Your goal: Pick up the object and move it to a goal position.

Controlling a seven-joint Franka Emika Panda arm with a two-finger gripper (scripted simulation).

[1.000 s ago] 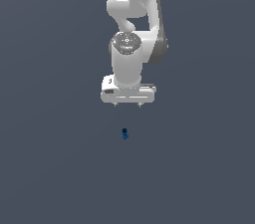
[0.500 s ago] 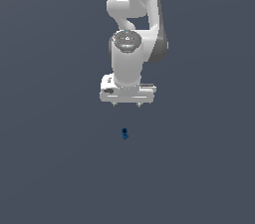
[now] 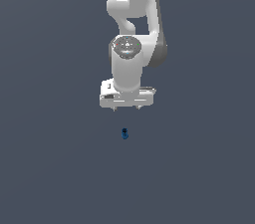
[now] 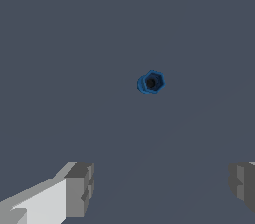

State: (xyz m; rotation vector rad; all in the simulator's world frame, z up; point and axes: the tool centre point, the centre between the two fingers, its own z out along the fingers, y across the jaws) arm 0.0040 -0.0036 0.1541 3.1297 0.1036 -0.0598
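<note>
exterior view: the white panda arm's two-fingered gripper (image 3: 127, 107) hangs above a plain grey floor (image 3: 50, 168), pointing down. the small blue lump with a blackish top (image 3: 124, 133), the object to be picked up, sits on the floor below the gripper and apart from it, nothing touching it. risk noted: the lump is far smaller than the gripper, so a descent slightly off line could set a fingertip on it and knock it away, or close beside it and grasp nothing. no goal marker is visible, so the delivery point cannot be judged from here.

wrist view: the blue lump (image 4: 151, 82) shows as a faceted ring around a dark centre, lying ahead of the two grey finger pads (image 4: 78, 188) and not between them. the fingers stand wide apart, near full spread as far as can be judged, holding nothing and touching nothing. risk noted: closing at this height would meet only air.
</note>
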